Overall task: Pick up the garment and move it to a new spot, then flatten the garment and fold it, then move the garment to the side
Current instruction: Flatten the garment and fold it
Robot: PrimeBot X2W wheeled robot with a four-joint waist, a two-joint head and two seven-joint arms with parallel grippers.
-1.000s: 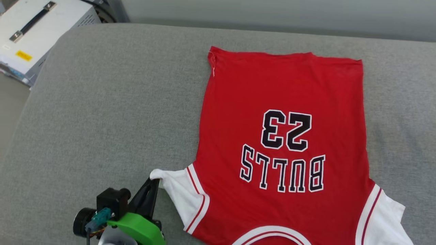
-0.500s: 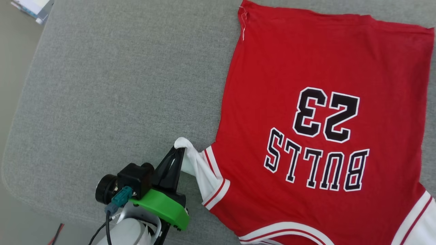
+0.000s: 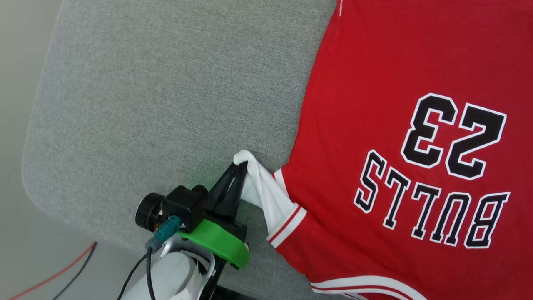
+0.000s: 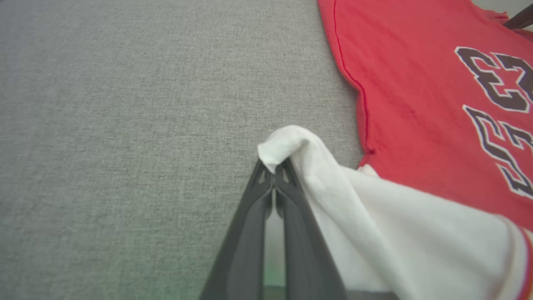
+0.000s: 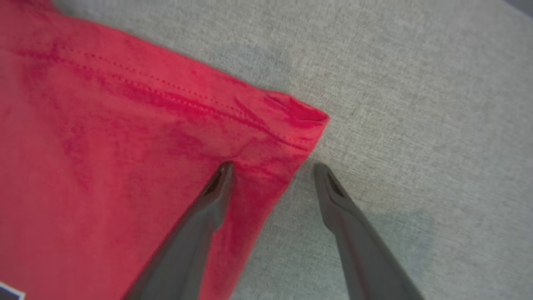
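One garment point(image 3: 374, 83); two grippers: left gripper point(image 3: 242, 166) pinching it, right gripper point(image 5: 272, 165) spread.

dark claw point(image 3: 242, 166) on a green bracket point(image 3: 216, 246), black camera point(image 3: 177, 207), white forearm point(image 3: 170, 277).

One garment point(image 3: 374, 104), one left gripper point(image 3: 242, 167), one right gripper point(image 5: 272, 167), one cushion point(image 3: 145, 104).

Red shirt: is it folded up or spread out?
Spread out: the garment lies open on the grey cushion, its lettering showing; only one white sleeve is lifted.
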